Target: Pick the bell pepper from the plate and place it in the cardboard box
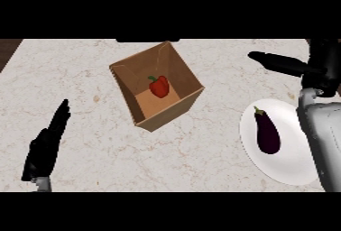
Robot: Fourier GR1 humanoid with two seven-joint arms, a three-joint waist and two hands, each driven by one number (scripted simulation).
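A red bell pepper (159, 86) with a green stem lies on the floor of the open cardboard box (180, 67) in the middle of the counter. To the right lies a white plate (286, 169) with a dark purple eggplant (267, 131) on it. My right hand (320, 67) is at the upper right, beyond the plate and right of the box, fingers extended toward the left and holding nothing. Its grey forearm covers the plate's right side. My left hand (45, 146) rests open at the lower left, fingers up, well away from the box.
The counter (86, 76) is pale marble. A dark strip shows at its top left corner (8, 49). Bare counter lies in front of the box and between the box and the plate.
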